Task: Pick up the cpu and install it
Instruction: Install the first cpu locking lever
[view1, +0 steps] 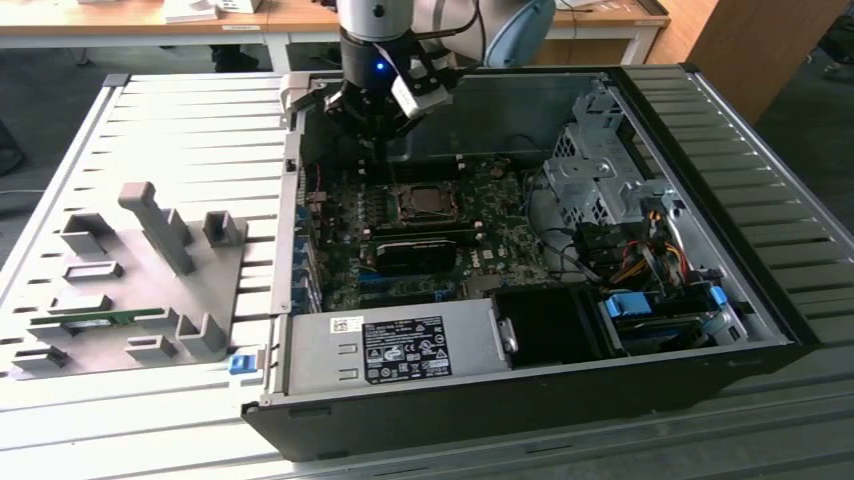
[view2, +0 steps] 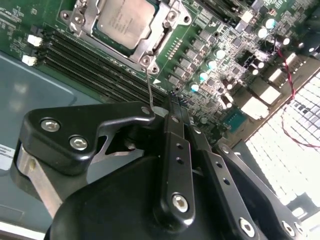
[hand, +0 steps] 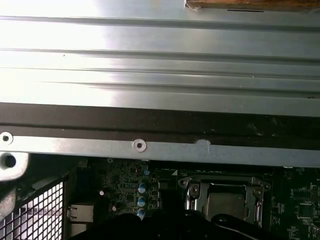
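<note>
On the exterior view's left, a flat grey plastic fixture plate (view1: 127, 290) with upright blocks lies on the ribbed silver metal desk (view1: 187, 120); a narrow green circuit strip (view1: 104, 321) rests in one of its low slots, and a small blue clip (view1: 242, 362) sits at the plate's near corner. Just to the right stands the open black computer case (view1: 534, 400). Its silver power supply box (view1: 387, 350) carries white printed labels, whose text is too small to make out.

Further right, inside the case, the green motherboard (view1: 400, 250) lies flat. The small square cpu with a silvery-grey metal top (view1: 426, 201) sits in its socket on the board, framed by the metal retention bracket (view2: 150, 45); in the second wrist view the chip (view2: 122, 20) shows faint engraved writing that cannot be made out, and in the first wrist view it (hand: 225, 204) appears beneath the case's silver edge rail (hand: 150, 146).

The black gripper (view1: 379, 135) hangs over the far part of the board, above and just behind the socket, clear of the chip. In the second wrist view the fingers (view2: 176, 115) stand pressed together with nothing between them, their tips near the thin wire socket lever (view2: 149, 90), beside the socket. On the far right of the case are a silver drive cage (view1: 601, 170) and bundled coloured cables (view1: 654, 260).
</note>
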